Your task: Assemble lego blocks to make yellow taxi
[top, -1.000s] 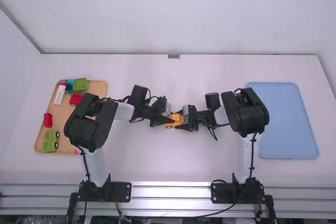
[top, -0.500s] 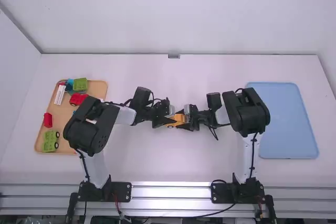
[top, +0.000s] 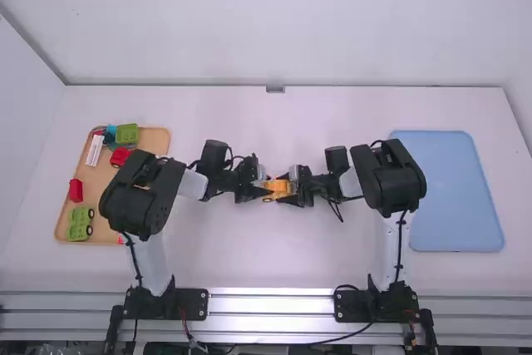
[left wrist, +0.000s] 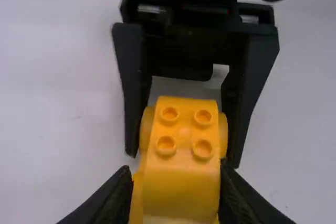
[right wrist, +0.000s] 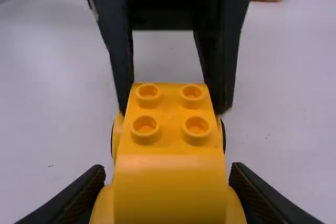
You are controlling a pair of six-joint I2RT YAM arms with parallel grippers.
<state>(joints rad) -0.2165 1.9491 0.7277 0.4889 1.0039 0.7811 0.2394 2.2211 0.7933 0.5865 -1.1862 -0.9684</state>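
Bridging left hand (top: pixel 267 187) and right hand (top: pixel 285 189): yellow taxi (right wrist: pixel 169 182).

This looked like a robotics lab: a left robot arm (top: pixel 143 197) and a right robot arm (top: pixel 389 176) stood bolted by metal rails (top: pixel 270 305) along the frame's lower edge, cables (top: pixel 400 243) running down them, at a white desk (top: pixel 274 263) enclosed by plain pale walls (top: pixel 274 31).

My left arm (top: pixel 141 199) hid part of the wooden tray (top: pixel 155 140) and most of a red scrap (top: pixel 121 239), perhaps a block. The bottom edge of both wrist views cut off my yellow car (right wrist: pixel 170 140).
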